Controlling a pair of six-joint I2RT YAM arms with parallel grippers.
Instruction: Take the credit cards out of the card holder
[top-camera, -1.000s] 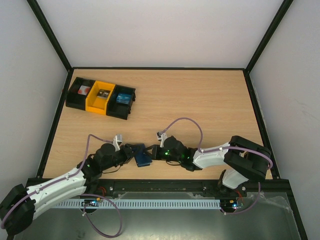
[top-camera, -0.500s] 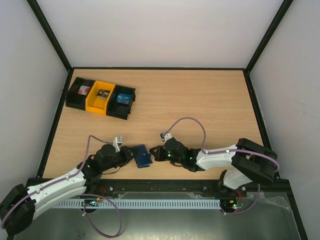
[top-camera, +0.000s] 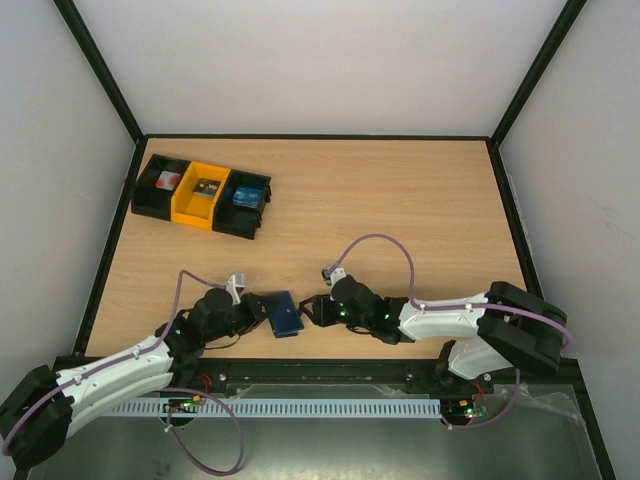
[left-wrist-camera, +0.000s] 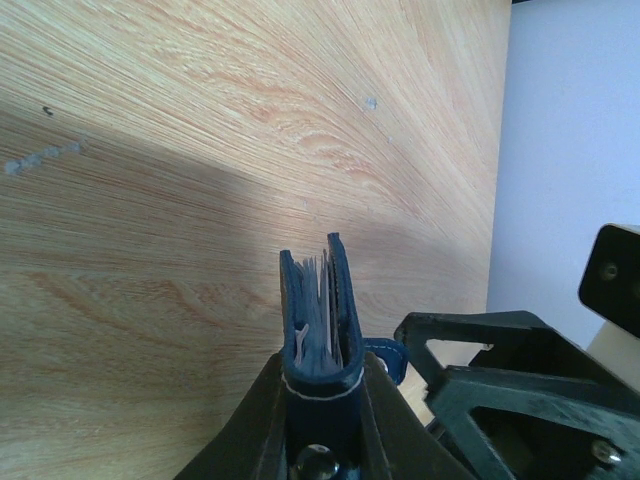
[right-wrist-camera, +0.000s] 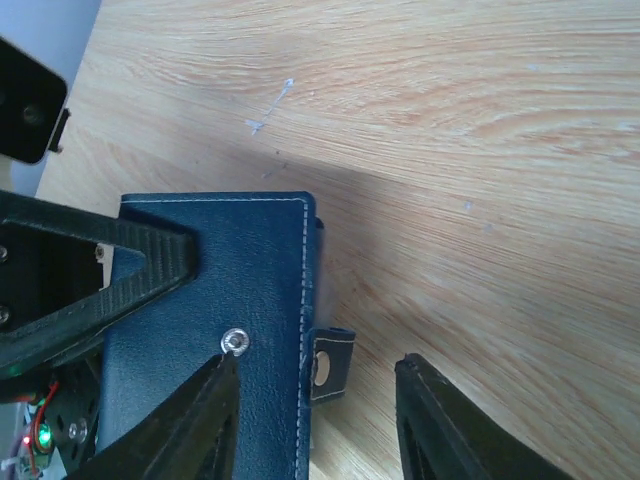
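Blue holder (left-wrist-camera: 318, 330) is pinched by the left gripper (left-wrist-camera: 322, 400) at the bench's (top-camera: 400, 200) near edge; right gripper's (right-wrist-camera: 318, 365) jaws are spread, its tab (right-wrist-camera: 330, 362) between them.

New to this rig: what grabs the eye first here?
The dark blue card holder stands out near the table's front edge, clamped by the left pincer, card edges showing inside. The right pincer is open beside it, the closing tab between its fingers. A black-and-yellow row of bins sits far left.
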